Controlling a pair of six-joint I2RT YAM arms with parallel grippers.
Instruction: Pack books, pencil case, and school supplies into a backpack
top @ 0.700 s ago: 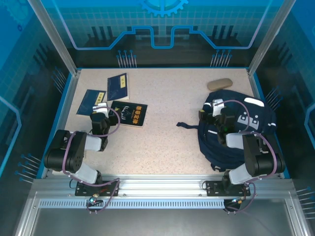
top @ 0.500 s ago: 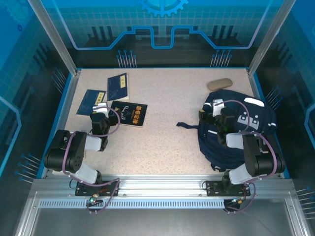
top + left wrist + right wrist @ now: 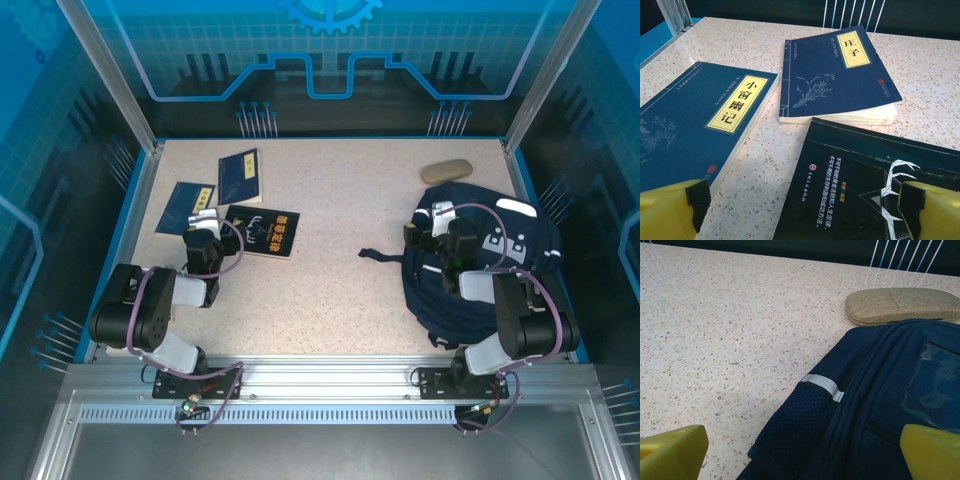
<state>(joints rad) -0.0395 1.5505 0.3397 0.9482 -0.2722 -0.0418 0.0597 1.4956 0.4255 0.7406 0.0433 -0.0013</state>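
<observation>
Three books lie at the left of the table: a navy book farthest back, a second navy book to its left, and a black book with gold print. My left gripper hovers open just before them, over the gap between the second navy book and the black one, holding nothing. The navy backpack lies at the right, and the tan pencil case rests just behind it. My right gripper is open above the backpack's upper left edge.
A dark strap trails left from the backpack onto the speckled table. Blue rails and glass walls enclose the table on the left, back and right. The backpack's white stripe crosses a mesh side pocket.
</observation>
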